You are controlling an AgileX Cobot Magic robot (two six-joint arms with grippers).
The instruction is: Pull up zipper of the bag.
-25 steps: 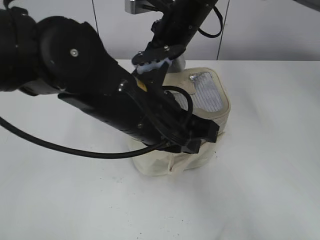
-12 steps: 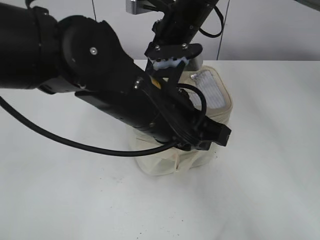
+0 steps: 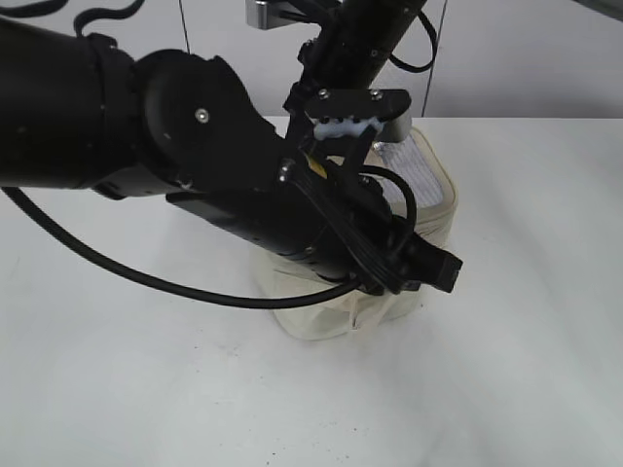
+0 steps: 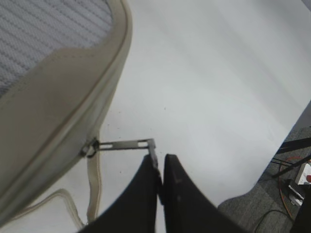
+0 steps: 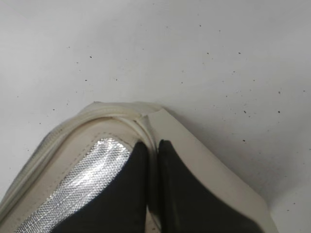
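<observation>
The cream bag (image 3: 435,207) stands on the white table, mostly hidden behind my left arm in the exterior view. Its grey ribbed top panel (image 3: 414,167) shows in the left wrist view (image 4: 43,34) and the right wrist view (image 5: 82,189). My left gripper (image 4: 159,162) is shut on the metal ring pull (image 4: 124,144) of a zipper slider (image 4: 89,147) at the bag's rim, by its front right corner (image 3: 440,274). My right gripper (image 5: 153,148) is shut on the bag's top rim (image 5: 121,114) at the far end (image 3: 343,125).
The white table (image 3: 526,341) surrounds the bag. A loose cream strap (image 4: 92,189) hangs below the slider. The table's edge and the floor with cables (image 4: 291,165) show at the right of the left wrist view. A grey wall (image 3: 526,58) stands behind.
My left arm has moved to the right along the bag's front side, gripper end now past the front right corner. The bag's top has shifted slightly right. The right gripper stays at the far rim.
</observation>
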